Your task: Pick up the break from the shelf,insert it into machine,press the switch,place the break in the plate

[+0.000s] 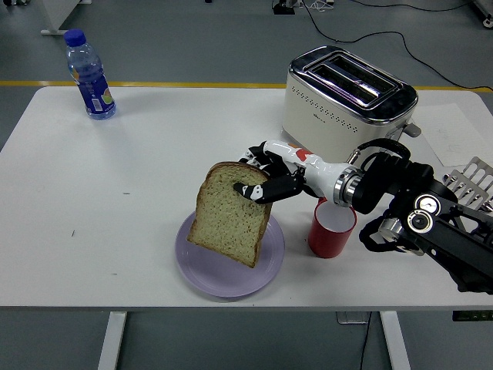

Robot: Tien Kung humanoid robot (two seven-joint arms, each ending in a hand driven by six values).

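A white bench (115, 169) seen from above. The robot's right hand (266, 181) reaches in from the right side, its black fingers (258, 191) pinched on the upper edge of a slice of bread (229, 222). The slice hangs tilted, its lower corner over the middle of a lilac plate (192, 266) near the bench's front edge. Whether the corner touches the plate cannot be told. The left hand is not in view.

Behind the arm, a cream and chrome toaster (347, 92) stands toward the back right, its slots empty. A red cup (330, 231) sits just beside the plate, partly under the robot's forearm. A water bottle (90, 75) stands well apart at the back left.

The task looks to be at its last step, setting the bread down. The risks appear to be these: released while so tilted, the slice could tip and land partly off the plate's rim; the forearm, lowering further, could knock the red cup; and a grip held on one edge only could tear soft bread.
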